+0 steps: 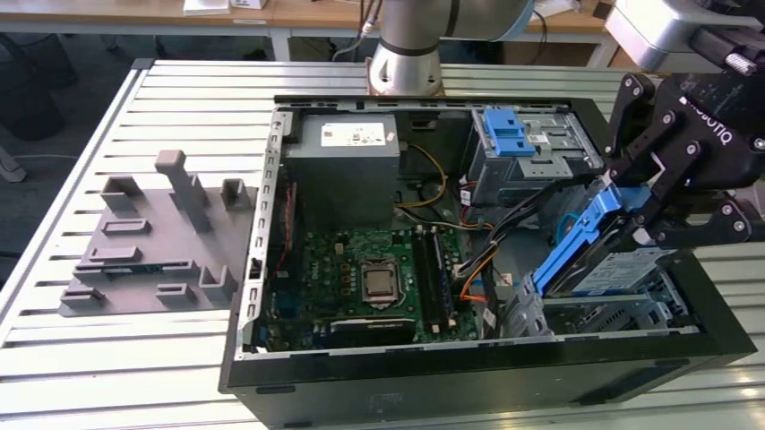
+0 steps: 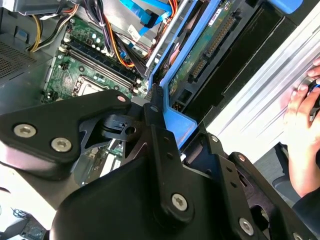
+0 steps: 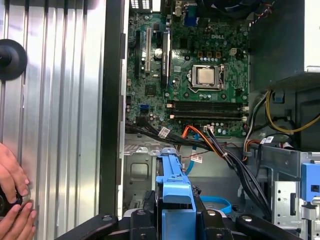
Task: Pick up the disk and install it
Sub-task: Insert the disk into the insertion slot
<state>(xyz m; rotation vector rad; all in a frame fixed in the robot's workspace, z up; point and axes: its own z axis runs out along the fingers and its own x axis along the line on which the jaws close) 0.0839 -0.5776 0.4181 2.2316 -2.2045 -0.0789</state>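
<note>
Tool (image 1: 637, 226) closed on the disk (image 1: 615, 267), gripping its blue edge; the disk hangs tilted just below the tool, over the case's (image 1: 478, 372) corner bay (image 1: 597, 313). Farther in lie the motherboard (image 1: 358, 269), then the cage (image 1: 532, 148). Outside the case, a hand (image 3: 12, 200) rests on the table (image 1: 143, 358).

Exterior view: high up, looking down on the whole open computer case (image 1: 478, 376). Both wrist views: tight in over its edge, sharing the motherboard (image 3: 175, 85).
</note>
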